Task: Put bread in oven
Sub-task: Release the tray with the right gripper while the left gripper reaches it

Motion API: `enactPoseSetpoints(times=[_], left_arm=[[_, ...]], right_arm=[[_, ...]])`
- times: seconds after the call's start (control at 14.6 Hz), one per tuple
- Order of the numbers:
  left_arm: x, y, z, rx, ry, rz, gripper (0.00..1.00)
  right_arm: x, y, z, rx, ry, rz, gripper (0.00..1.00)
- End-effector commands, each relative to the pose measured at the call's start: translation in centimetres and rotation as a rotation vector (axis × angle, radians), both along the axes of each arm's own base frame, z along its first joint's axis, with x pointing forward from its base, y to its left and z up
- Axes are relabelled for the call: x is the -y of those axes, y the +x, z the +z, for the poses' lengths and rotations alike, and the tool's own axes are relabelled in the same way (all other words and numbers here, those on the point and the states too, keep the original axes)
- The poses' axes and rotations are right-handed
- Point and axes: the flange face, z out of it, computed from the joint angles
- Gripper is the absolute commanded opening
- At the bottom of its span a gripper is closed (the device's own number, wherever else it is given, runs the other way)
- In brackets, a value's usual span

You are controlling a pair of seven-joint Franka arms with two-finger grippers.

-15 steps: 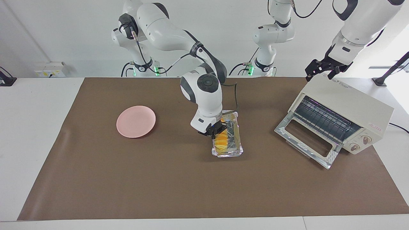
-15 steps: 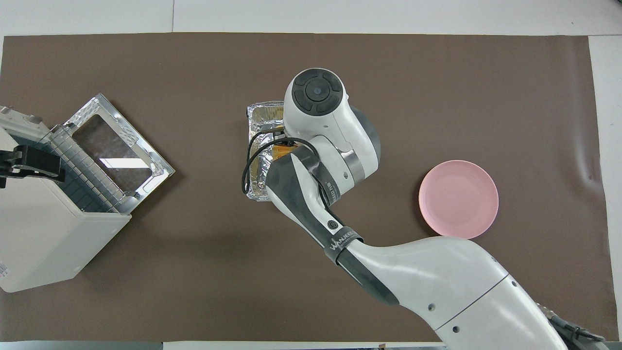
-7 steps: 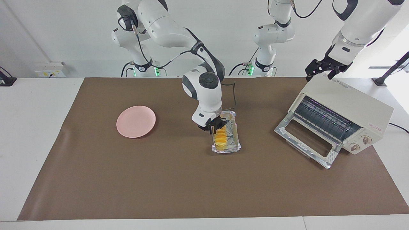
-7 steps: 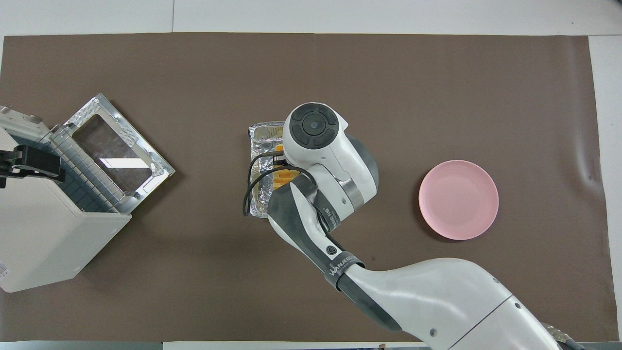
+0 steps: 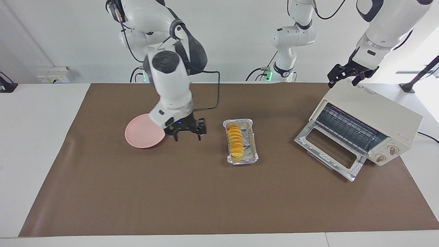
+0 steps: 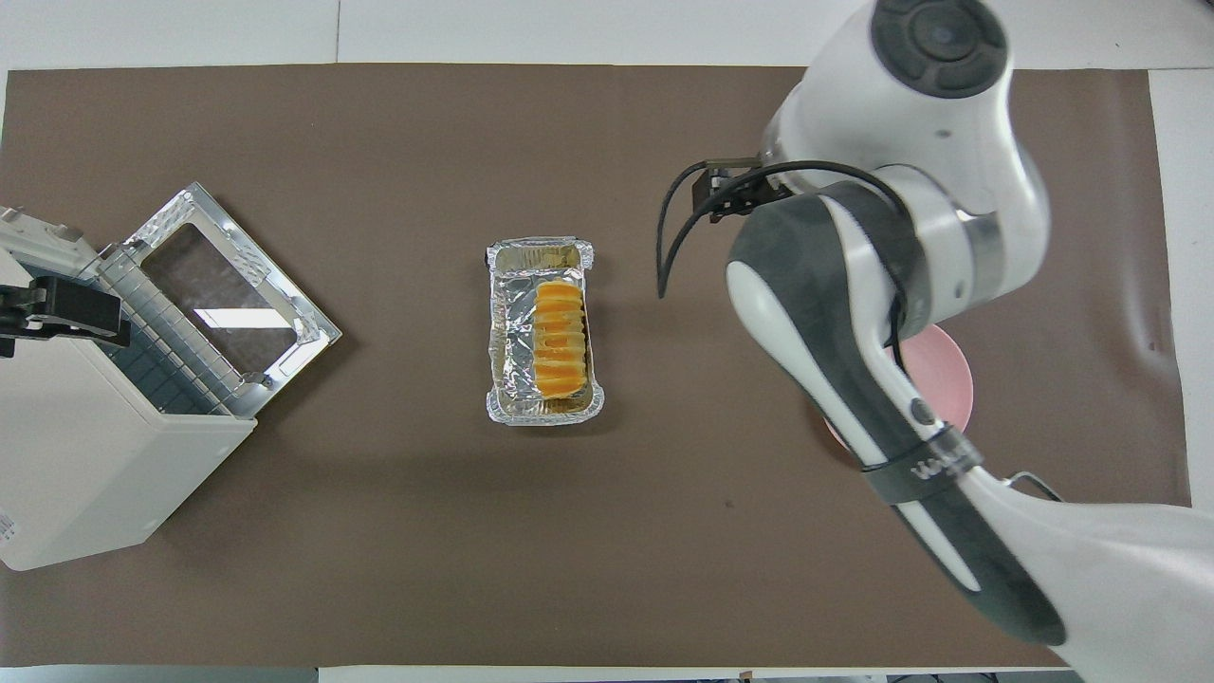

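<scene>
A: Facing view: high camera across the table, looking at the robots; oven (image 5: 363,123) at view right, plate (image 5: 142,132) at view left.

B: Overhead view: high above the robots' end, looking steeply down; same brown mat (image 6: 379,569), foil tray (image 6: 507,313), sides reversed.

Bread (image 5: 235,143) in foil tray (image 5: 253,144); oven (image 5: 368,125) door down

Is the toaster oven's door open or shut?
Open. The toaster oven has its glass door dropped down flat onto the mat, and the wire rack inside shows.
</scene>
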Motion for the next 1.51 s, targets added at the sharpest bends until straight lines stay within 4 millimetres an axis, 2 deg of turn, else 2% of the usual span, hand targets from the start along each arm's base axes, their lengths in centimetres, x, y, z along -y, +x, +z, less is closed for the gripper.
enactPoseSetpoints(times=[0.0, 0.21, 0.34, 0.48, 0.62, 0.69, 0.75, 0.82, 1.1, 1.17, 1.23, 1.3, 1.44], left_arm=[[4.6, -0.4, 0.2, 0.059, -0.017, -0.077, 1.0], [11.2, 0.0, 0.7, 0.172, -0.047, -0.037, 1.0], [15.8, 1.5, -0.5, 0.148, -0.089, -0.044, 1.0], [21.9, 3.4, -3.4, 0.117, -0.109, -0.016, 1.0], [28.6, 5.2, -8.2, 0.094, -0.112, 0.013, 1.0], [31.0, 6.3, -10.8, 0.129, -0.123, 0.031, 1.0], [33.7, 6.2, -13.2, 0.157, -0.122, 0.024, 1.0], [35.3, 5.8, -15.0, 0.165, -0.104, 0.014, 1.0], [39.1, 2.8, -22.1, 0.125, -0.025, 0.028, 1.0], [39.6, 2.0, -23.3, 0.126, -0.024, 0.04, 0.89], [39.3, 1.2, -25.2, 0.11, -0.01, 0.048, 0.7], [38.9, 0.6, -27.2, 0.106, -0.008, 0.044, 0.45], [38.8, 0.1, -29.1, 0.113, -0.018, 0.038, 0.42]], right_arm=[[7.3, 0.2, 1.6, -0.005, -0.013, 0.093, 1.0], [14.1, -2.1, 4.4, -0.083, -0.028, 0.178, 1.0], [17.7, -4.7, 6.6, -0.139, -0.025, 0.184, 1.0], [19.7, -7.7, 8.3, -0.152, -0.024, 0.178, 1.0], [20.2, -10.4, 9.4, -0.17, -0.023, 0.174, 1.0], [20.2, -11.0, 9.4, -0.174, -0.023, 0.17, 1.0], [20.2, -11.7, 9.5, -0.174, -0.024, 0.165, 1.0], [20.2, -11.9, 9.5, -0.176, -0.024, 0.159, 1.0], [21.5, -12.1, 9.8, -0.17, -0.044, 0.125, 1.0], [21.6, -12.0, 9.8, -0.168, -0.055, 0.126, 1.0], [21.5, -12.0, 9.9, -0.164, -0.06, 0.125, 1.0], [21.4, -11.9, 9.8, -0.163, -0.062, 0.124, 1.0], [21.4, -11.7, 9.9, -0.143, -0.071, 0.127, 1.0]])
